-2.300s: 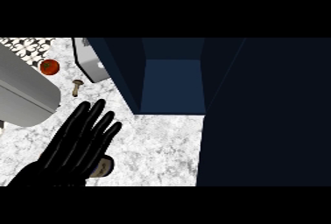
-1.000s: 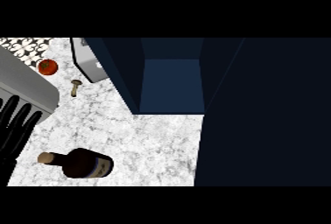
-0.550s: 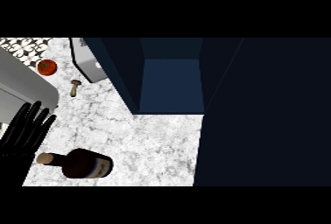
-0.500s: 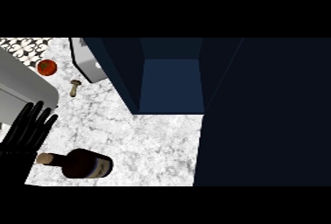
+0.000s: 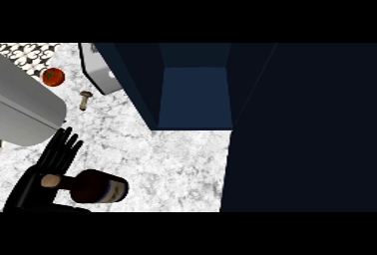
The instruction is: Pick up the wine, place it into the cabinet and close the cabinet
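As I look down from the head view, only one hand shows, at lower left.

Left hand (image 5: 46,167): I see it come in from the bottom-left corner, black, fingers straight and spread a bit, tips pointing up & slightly right. Nothing held. Palm sits at the bottle's neck end; cork shows in front of the hand, so they overlap in view. Can't tell if there's real contact.

Right hand: not visible to me anywhere.

Wine bottle (image 5: 94,187): lying on its side on the counter, lower left. Dark body w/ a pale label band at its right end, light cork (image 5: 51,181) pointing left toward the hand. It's outside the cabinet, well apart from the opening.

Cabinet (image 5: 195,94): dark blue, open; I see down into a lighter blue inner panel between two darker side walls, top centre. Big dark blue panel fills the right side of the view — prob. the door, can't say for sure.

Counter (image 5: 169,159): white/grey marble, bare between bottle & cabinet.

Rounded grey object: at left edge, just above the fingertips.

Tomato (image 5: 53,76): red, round, upper left, near the rounded grey object.

Mushroom (image 5: 86,99): small, tan, on the counter just below-right of the tomato.

Grey box-like thing (image 5: 99,74): beside cabinet's left wall, upper left; can't ID it.
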Tool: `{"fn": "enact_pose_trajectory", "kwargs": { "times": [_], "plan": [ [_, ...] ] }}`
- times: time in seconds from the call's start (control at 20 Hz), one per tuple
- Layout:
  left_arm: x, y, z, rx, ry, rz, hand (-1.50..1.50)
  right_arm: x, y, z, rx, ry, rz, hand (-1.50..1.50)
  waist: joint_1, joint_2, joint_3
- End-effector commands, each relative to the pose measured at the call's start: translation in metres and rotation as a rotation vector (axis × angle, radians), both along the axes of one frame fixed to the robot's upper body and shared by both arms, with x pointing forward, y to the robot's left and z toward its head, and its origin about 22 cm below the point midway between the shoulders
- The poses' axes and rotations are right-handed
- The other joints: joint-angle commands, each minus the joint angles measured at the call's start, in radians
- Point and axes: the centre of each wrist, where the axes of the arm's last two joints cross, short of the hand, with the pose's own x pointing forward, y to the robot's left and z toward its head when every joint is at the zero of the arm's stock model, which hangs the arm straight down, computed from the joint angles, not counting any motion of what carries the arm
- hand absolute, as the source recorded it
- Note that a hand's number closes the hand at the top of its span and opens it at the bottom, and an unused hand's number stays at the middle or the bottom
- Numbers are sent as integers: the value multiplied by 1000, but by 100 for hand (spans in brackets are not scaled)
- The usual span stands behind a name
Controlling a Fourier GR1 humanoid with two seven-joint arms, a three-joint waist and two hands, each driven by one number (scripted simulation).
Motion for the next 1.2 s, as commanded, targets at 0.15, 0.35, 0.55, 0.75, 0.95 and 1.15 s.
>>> {"fn": "enact_pose_trajectory", "kwargs": {
  "times": [0.15, 0.35, 0.55, 0.75, 0.95, 1.15],
  "plan": [
    [-22, 20, -45, -13, 27, -21, -150, -2, -6, 7, 11, -27, 33, -150, 6, 0, 0],
    [-6, -2, -75, -29, 23, -33, -150, -13, 2, 15, 37, -41, 27, -150, 2, 0, 0],
    [-7, -2, -89, -36, 50, -42, -150, -16, -5, 6, 22, -26, 35, -150, 2, 0, 0],
    [-26, 8, -102, -57, 71, -46, -150, -21, 9, 20, 23, -27, 47, -150, 5, -1, 0],
    [-16, 1, -132, -131, 64, -34, -150, -2, -4, 21, 28, -38, 36, -150, 3, 0, 0],
    [-19, 13, -136, -197, 79, -61, -150, -34, -2, 11, 10, -23, 53, -150, -2, -1, 0]
  ]
}}
